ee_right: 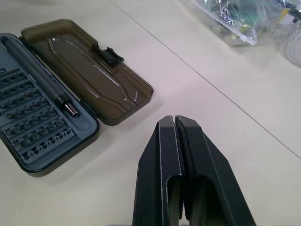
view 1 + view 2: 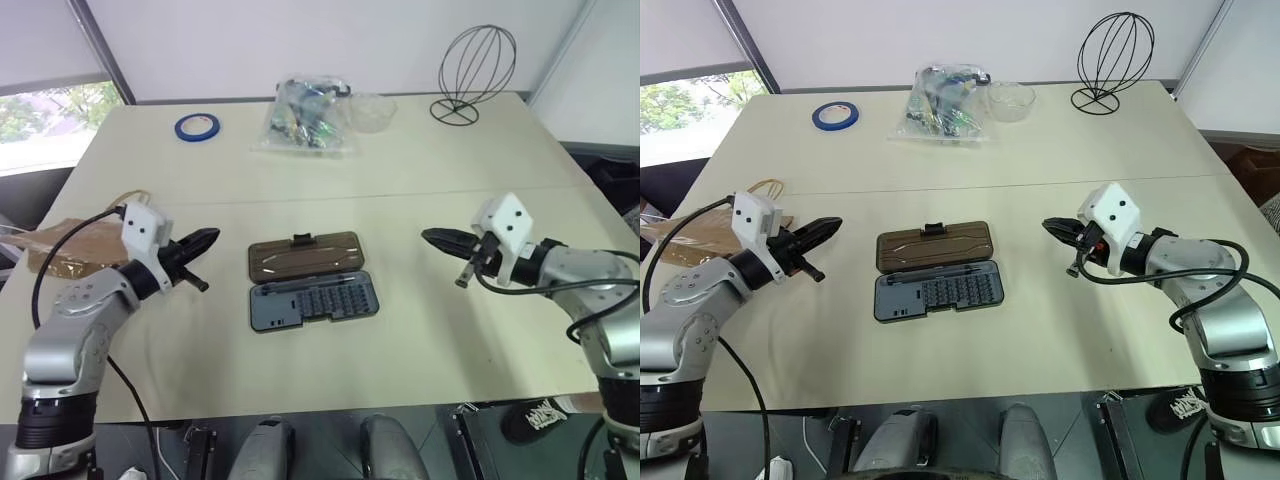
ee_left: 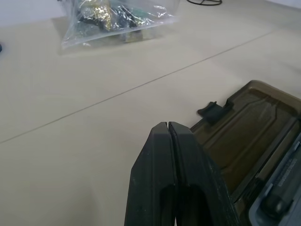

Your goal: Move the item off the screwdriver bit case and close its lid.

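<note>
The screwdriver bit case (image 2: 313,300) lies open at the middle of the table, its dark grey tray holding rows of bits and a driver handle. Its smoky-brown lid (image 2: 304,257) lies flat on the table behind the tray, with the black latch tab (image 2: 301,239) on its far edge. No item rests on the tray or the lid. My left gripper (image 2: 212,236) hovers shut to the left of the case, pointing toward it. To the right of the case my right gripper (image 2: 432,237) hovers shut, also pointing at it. Both are apart from the case and hold nothing.
At the back of the table are a blue tape roll (image 2: 197,126), a clear plastic bag (image 2: 305,115) of small parts, a glass bowl (image 2: 1010,100) and a black wire stand (image 2: 472,70). A brown bag (image 2: 60,252) lies at the left edge.
</note>
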### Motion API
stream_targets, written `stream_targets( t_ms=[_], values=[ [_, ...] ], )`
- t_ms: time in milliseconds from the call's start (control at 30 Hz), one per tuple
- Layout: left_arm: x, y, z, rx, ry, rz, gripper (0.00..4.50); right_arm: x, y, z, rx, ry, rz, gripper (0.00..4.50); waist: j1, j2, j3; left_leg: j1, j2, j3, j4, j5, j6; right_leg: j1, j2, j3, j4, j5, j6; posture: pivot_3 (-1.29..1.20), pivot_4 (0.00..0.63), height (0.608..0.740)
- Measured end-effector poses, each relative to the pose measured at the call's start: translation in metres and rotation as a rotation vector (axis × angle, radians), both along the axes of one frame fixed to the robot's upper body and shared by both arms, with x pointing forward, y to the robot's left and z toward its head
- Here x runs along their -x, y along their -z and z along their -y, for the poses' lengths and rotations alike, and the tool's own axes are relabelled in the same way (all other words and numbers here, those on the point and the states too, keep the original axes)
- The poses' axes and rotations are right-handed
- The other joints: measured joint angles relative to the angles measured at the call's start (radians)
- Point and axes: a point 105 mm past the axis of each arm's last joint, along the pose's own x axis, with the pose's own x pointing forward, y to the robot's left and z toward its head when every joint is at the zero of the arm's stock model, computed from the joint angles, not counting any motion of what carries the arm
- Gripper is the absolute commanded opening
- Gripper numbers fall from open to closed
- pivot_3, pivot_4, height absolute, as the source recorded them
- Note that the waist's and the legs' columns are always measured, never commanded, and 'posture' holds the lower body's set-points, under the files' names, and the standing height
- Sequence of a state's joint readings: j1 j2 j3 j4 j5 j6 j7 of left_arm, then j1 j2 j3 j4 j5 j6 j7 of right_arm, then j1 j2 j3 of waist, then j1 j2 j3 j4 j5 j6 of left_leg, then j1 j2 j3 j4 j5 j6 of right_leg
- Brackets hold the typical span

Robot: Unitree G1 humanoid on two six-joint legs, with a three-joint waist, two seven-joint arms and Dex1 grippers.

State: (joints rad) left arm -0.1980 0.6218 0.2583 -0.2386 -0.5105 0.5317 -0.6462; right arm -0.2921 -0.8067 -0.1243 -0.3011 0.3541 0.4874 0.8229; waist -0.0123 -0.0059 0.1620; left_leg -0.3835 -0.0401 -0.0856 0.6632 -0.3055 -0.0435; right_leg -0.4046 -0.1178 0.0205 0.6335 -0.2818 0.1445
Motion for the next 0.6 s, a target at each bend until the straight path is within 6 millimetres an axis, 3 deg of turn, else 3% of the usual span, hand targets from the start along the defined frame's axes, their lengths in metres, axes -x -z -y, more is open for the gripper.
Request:
stream_targets(
  t_ms=[233,267,333,567,600],
  values=[
    [0.003,0.008,-0.002,-0.001,-0.007,-0.029,0.0,-0.004,0.001,-0.011,-0.002,-0.014,0.01,0.05,-0.003,0.0,0.0,0.0,0.0,0.0,0.0,0.0,0.0,0.0,0.0,0.0,0.0,0.0,0.0,0.0,0.15,0.74],
    [0.004,0.01,-0.002,-0.002,-0.008,-0.038,0.0,-0.005,0.002,-0.014,-0.005,-0.015,0.011,0.29,-0.004,0.0,0.0,0.0,0.0,0.0,0.0,0.0,0.0,-0.001,0.0,0.0,0.0,0.0,0.0,0.0,0.15,0.74],
    [0.006,0.014,-0.002,-0.004,-0.008,-0.05,0.0,-0.011,0.004,-0.021,-0.015,-0.017,0.012,0.82,-0.004,0.0,0.0,0.0,0.0,0.0,0.0,0.0,0.0,-0.001,0.0,0.001,0.001,0.0,0.0,0.0,0.15,0.74],
    [0.007,0.02,0.003,-0.015,0.0,-0.068,0.0,-0.036,0.002,-0.05,-0.034,-0.043,0.009,4.45,-0.001,0.0,0.0,0.0,0.0,0.0,0.0,0.0,0.0,-0.001,0.0,0.001,0.001,0.0,0.0,0.0,0.15,0.74],
    [0.006,0.02,0.004,-0.016,0.002,-0.068,0.0,-0.042,0.002,-0.052,-0.049,-0.031,-0.002,4.49,-0.002,0.0,0.0,0.0,0.0,0.0,0.0,0.0,0.0,-0.001,0.0,0.001,0.001,0.0,0.0,0.0,0.15,0.74]
  ],
)
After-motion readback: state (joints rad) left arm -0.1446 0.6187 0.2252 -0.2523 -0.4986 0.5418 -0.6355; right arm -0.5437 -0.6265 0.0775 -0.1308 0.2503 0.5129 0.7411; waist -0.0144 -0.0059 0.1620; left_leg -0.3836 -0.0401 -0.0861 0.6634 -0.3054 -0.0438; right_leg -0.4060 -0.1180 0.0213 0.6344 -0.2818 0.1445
